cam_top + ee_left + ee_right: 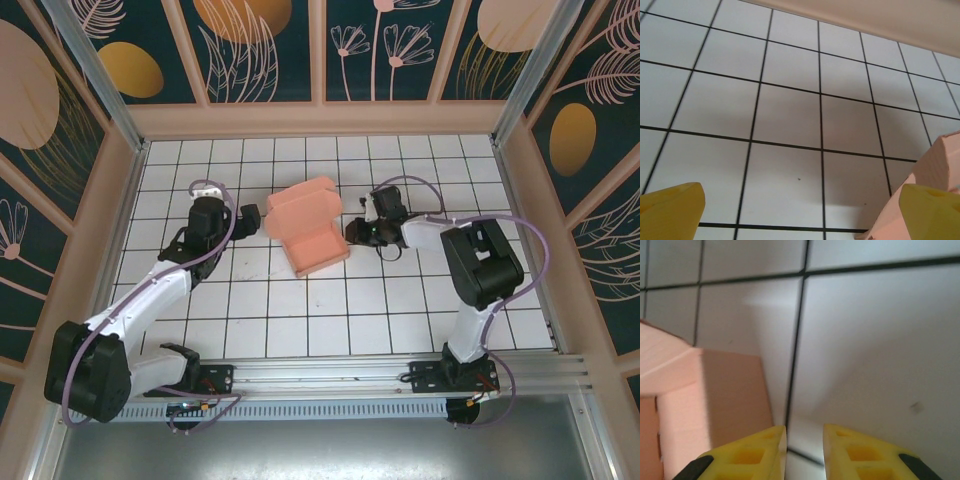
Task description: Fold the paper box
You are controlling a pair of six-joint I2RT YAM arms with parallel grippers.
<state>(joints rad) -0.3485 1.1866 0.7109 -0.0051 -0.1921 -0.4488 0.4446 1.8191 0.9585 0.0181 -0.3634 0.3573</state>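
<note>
Right pincer (805, 452): fingers almost pressed together, a narrow gap left, only bare counter (880, 340) seen through the gap, nothing pinched. The paper box (715, 390) is seen just to the left of its fingertips in the wrist view; from above this pincer is placed against the box's right edge, and actual contact cannot be told. Left pincer (800, 215): spread wide, nothing held, bare tiles between its two yellow fingertips (670, 210). The box corner is overlapped by one fingertip in its wrist view, and touching or not cannot be told; from above the pincer is placed just beside the box's left edge. The box is made of salmon-pink thin card and is partly folded: a shallow open tray with raised side walls at the near end, and a raised flap section with a wavy edge at the far end. It is laid on the counter near the middle, turned slightly off the grid, between the two pincers. The counter is tiled white with black grid lines. Counted: one box, two pincers, two arms, the left arm (150, 295) and the right arm (470, 260). The counter is enclosed by dark panels (265, 50) with plant patterns.
</note>
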